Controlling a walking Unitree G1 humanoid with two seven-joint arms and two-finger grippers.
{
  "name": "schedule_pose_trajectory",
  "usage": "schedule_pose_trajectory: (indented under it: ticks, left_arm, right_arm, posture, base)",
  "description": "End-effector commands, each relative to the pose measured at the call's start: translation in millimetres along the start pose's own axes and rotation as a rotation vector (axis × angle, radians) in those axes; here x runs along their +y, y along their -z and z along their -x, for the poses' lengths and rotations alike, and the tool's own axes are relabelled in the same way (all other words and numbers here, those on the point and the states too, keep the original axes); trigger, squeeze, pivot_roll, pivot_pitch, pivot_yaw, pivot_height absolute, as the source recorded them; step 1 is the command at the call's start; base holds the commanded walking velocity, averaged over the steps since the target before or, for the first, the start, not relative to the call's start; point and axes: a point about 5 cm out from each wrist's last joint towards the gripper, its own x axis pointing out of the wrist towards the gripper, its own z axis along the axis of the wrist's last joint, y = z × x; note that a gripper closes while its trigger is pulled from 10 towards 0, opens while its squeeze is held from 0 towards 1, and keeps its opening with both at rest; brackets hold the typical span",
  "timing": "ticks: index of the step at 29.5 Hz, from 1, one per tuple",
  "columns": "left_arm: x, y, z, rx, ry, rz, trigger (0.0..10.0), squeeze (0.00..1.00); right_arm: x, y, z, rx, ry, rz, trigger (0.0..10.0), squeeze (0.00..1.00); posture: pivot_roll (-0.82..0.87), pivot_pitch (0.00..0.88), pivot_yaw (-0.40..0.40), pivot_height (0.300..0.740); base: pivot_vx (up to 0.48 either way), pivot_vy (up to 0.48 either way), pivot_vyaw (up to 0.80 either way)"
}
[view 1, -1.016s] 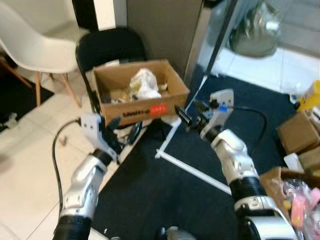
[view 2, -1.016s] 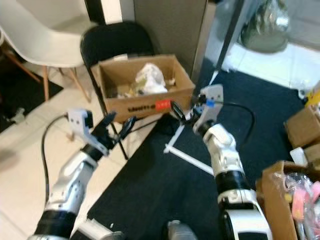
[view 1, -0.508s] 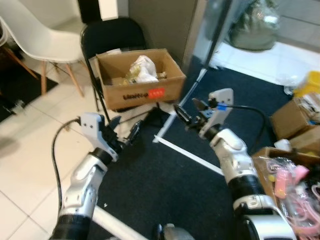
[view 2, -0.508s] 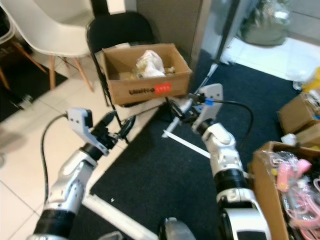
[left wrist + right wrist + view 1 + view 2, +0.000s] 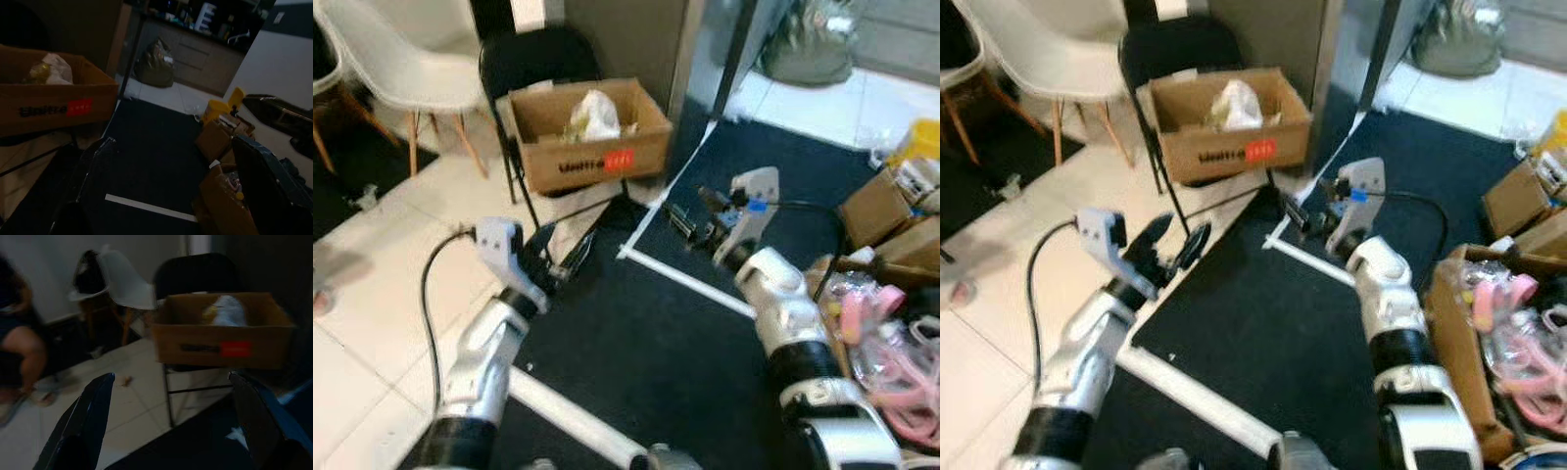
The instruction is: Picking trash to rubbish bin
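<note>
The box serving as the bin sits on a black chair ahead, with white crumpled trash already in it. Small scraps lie on the tiles: one near the chair legs, another at the far left. Both arms are raised over the dark mat, left gripper and right gripper each with jaws spread and holding nothing. A person's legs show beside a white chair. The step looks like finding the next piece: best to turn toward the tiles, square up, then lower one gripper.
</note>
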Motion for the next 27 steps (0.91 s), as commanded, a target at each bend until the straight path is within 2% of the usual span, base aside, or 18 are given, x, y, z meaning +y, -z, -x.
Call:
schedule_pose_trajectory:
  ticks: [1,19,23,27]
  left_arm:
    - [0.7,0.8,1.7,0.008,0.0,-0.006,10.0,0.0]
    - [0.8,0.8,1.4,0.006,0.006,0.0,10.0,0.0]
    - [0.7,0.8,1.5,0.004,0.008,0.004,10.0,0.0]
    - [0.7,0.4,1.2,-0.002,0.012,0.013,10.0,0.0]
  right_arm:
    - [-0.1,2.2,0.8,0.01,0.0,0.003,10.0,0.0]
    - [0.4,2.0,0.4,0.01,-0.003,0.004,10.0,0.0]
    - [0.4,1.9,0.5,0.01,-0.004,0.005,10.0,0.0]
    - [1.1,2.1,0.3,0.018,-0.013,0.018,10.0,0.0]
  posture:
    - [0.03,0.0,-0.023,0.74]
    - [0.03,0.0,-0.021,0.74]
    - [0.03,0.0,-0.021,0.74]
    - [0.03,0.0,-0.021,0.74]
  base:
    - [-0.36,0.0,0.0]
    - [-0.348,0.0,0.0]
    - [-0.263,0.0,0.0]
    - [0.0,0.0,0.0]
